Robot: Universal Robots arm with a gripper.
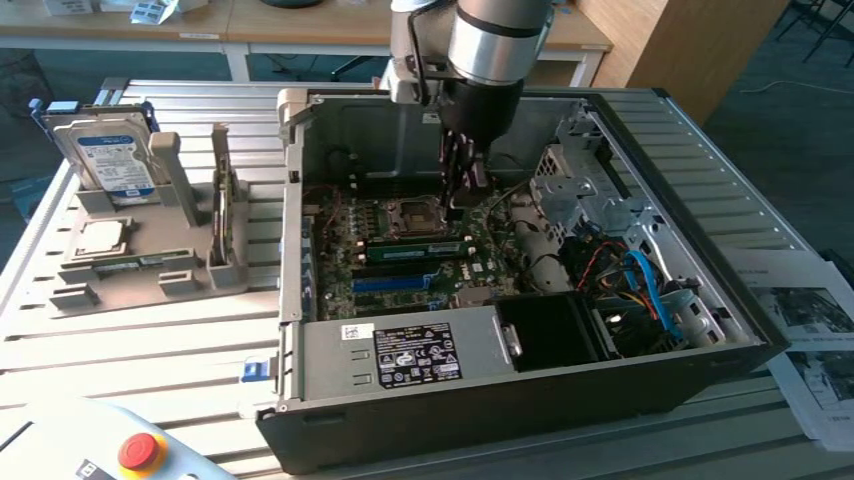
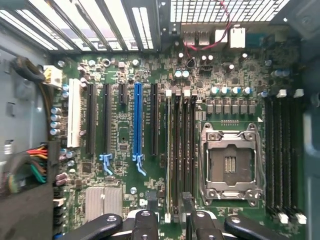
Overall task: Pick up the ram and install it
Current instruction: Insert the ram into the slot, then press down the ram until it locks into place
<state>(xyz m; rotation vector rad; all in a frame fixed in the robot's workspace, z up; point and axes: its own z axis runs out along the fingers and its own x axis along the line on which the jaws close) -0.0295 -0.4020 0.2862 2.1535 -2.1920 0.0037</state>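
Ram [image 1: 414,249] sits seated in a motherboard [image 2: 125,135] slot inside the computer case [image 1: 534,380]; the end effector [image 1: 461,185] hovers just above it, released and empty.

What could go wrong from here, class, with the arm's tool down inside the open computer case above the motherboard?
1. The open tool hangs close over the long black memory slots. A sideways drift could knock their small white end latches.
2. The uncovered silver processor socket lies right beside those slots, so a stray touch might damage its exposed contacts.
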